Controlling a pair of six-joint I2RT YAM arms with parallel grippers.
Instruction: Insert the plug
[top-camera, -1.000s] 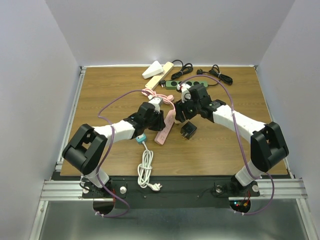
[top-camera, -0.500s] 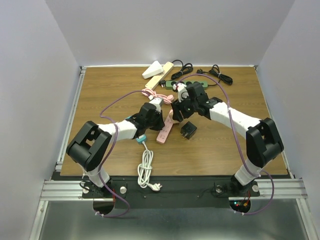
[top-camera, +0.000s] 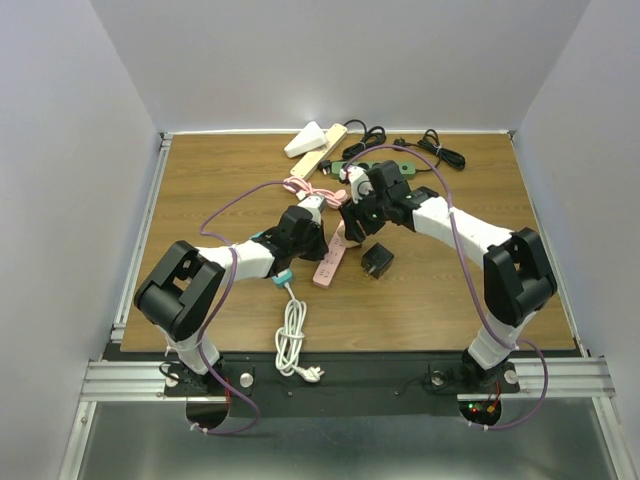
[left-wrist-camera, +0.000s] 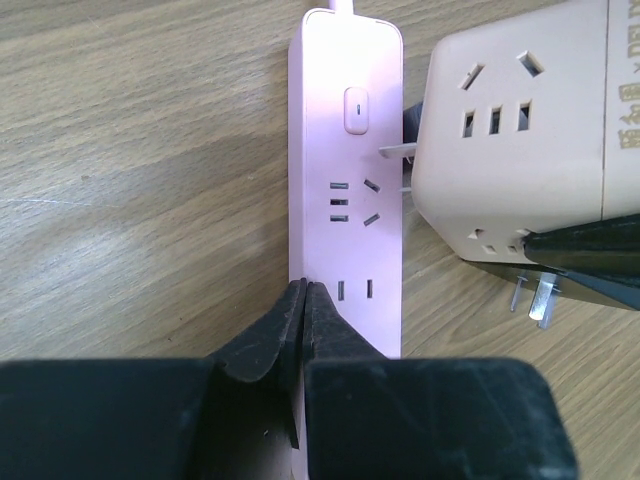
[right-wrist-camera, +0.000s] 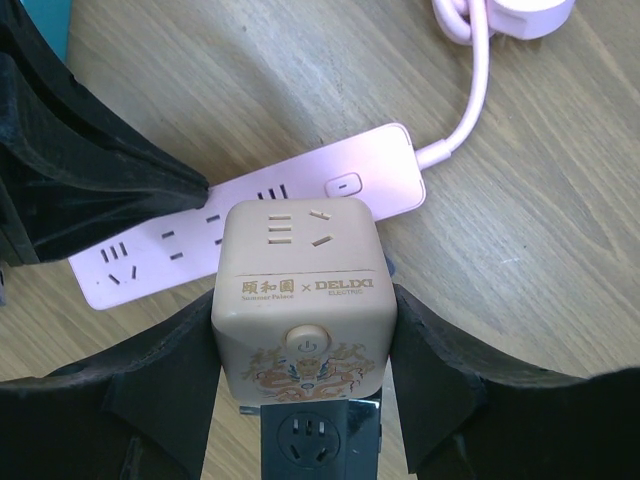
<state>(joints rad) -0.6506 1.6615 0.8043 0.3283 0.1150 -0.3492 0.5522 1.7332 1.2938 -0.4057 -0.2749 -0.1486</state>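
Gripping beige cube plug (right-wrist-camera: 305, 290) (prongs (left-wrist-camera: 540, 300) bare) — right pincer (right-wrist-camera: 305, 340), near pink strip (left-wrist-camera: 345, 230).

The left fingers (left-wrist-camera: 268, 345) are pressed together, while the right fingers (right-wrist-camera: 160, 375) clamp, spread apart.

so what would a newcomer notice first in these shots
The beige cube adapter clamped in the right gripper, held right by the pink power strip at mid-table. Then the left gripper, shut, resting against that strip's long side, and the spare strips and cables along the far edge.
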